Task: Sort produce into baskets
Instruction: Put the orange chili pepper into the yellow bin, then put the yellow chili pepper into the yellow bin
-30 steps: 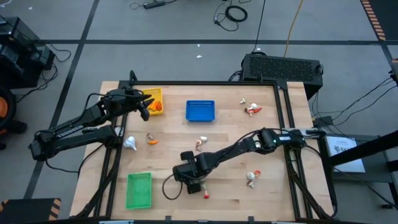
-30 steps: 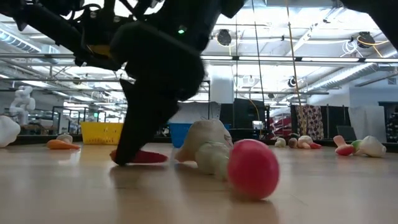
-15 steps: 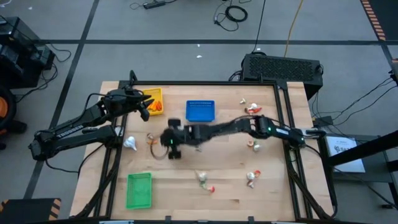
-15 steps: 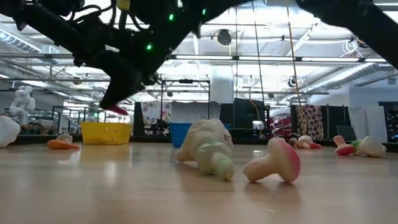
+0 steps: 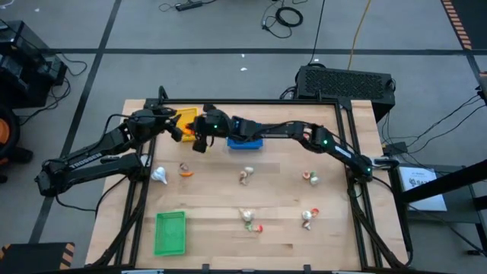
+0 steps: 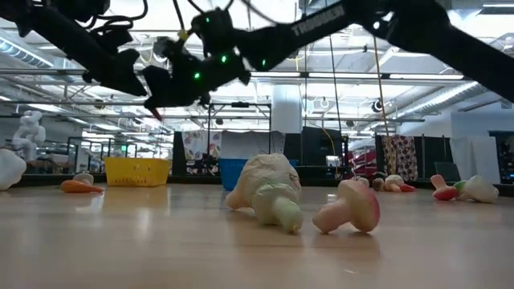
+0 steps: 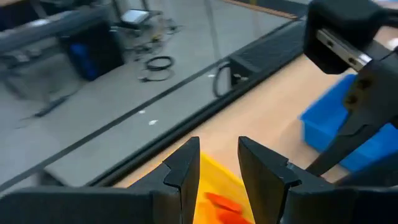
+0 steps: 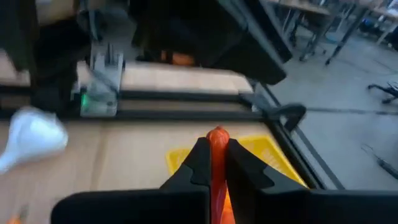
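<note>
Red pepper point(image 8: 217, 163) clamped in right gripper point(image 8: 216, 163) jaws above yellow basket point(image 8: 272, 151) — left gripper point(image 7: 219, 163) jaws parted, empty; arm lettering unreadable.

Black vented box point(image 5: 346, 81) behind wooden table point(image 5: 335, 228); cables point(image 5: 289, 15) on floor.

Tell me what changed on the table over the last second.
The right gripper, shut on a red pepper, swung from the near middle of the table up and across to the yellow basket. The mushroom it left behind tipped over. The left gripper stayed by the yellow basket; the blue basket and green basket did not move.
</note>
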`<act>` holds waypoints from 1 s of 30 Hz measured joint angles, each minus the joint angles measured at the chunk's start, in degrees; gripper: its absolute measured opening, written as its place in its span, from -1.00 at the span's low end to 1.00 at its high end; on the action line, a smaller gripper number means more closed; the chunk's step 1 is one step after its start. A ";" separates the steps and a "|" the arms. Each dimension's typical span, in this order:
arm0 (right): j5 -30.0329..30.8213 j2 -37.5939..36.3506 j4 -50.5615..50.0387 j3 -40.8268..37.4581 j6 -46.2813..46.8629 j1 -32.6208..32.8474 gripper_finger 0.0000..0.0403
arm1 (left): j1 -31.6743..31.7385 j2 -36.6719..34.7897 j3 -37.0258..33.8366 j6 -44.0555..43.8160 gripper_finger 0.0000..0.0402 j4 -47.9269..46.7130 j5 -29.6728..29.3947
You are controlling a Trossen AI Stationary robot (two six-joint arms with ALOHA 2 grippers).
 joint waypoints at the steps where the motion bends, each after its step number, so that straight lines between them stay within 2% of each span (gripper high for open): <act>1: -1.02 0.57 1.89 -0.01 1.21 -0.48 -0.91 | 0.00 0.00 0.00 0.02 -0.41 -0.12 -1.77; 4: -4.25 3.72 9.40 -0.03 3.34 -1.40 -0.91 | 0.05 0.02 0.02 0.05 -0.41 -0.34 -4.98; 6: -4.04 5.47 11.42 -0.03 3.56 -1.70 -0.91 | 0.06 -0.07 0.04 0.04 -0.41 -0.32 -5.24; 16: -3.79 7.86 11.47 -0.05 4.74 -2.36 -0.87 | 0.12 -0.02 0.07 0.00 -0.41 0.29 -5.24; 30: -3.64 7.86 11.59 -0.08 9.25 -2.80 -0.43 | 0.10 0.00 0.07 -0.04 -0.41 0.27 -4.58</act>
